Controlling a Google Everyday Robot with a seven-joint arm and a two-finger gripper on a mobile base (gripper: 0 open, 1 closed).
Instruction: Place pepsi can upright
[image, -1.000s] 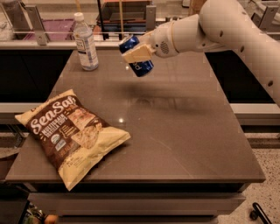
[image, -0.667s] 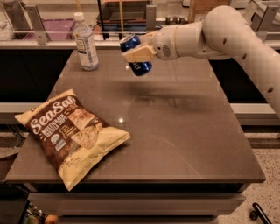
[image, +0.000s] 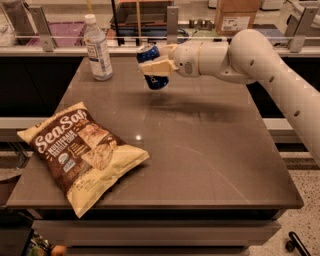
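Observation:
The pepsi can (image: 152, 67), blue with silver ends, is held in the air above the far middle of the grey table (image: 200, 145), tilted a little with its top toward the left. My gripper (image: 156, 66) reaches in from the right on a white arm and is shut on the can, one cream finger (image: 158, 67) lying across its front. The can's lower end hangs just above the table top; I cannot tell whether it touches.
A clear water bottle (image: 97, 48) with a white cap stands upright at the table's far left. A brown SeaSalt chip bag (image: 82, 152) lies flat at the front left. A rail and shelves run behind the table's far edge.
The arm has swung a little, its elbow moving lower. The can has stayed in the grip at about the same spot over the far middle of the table.

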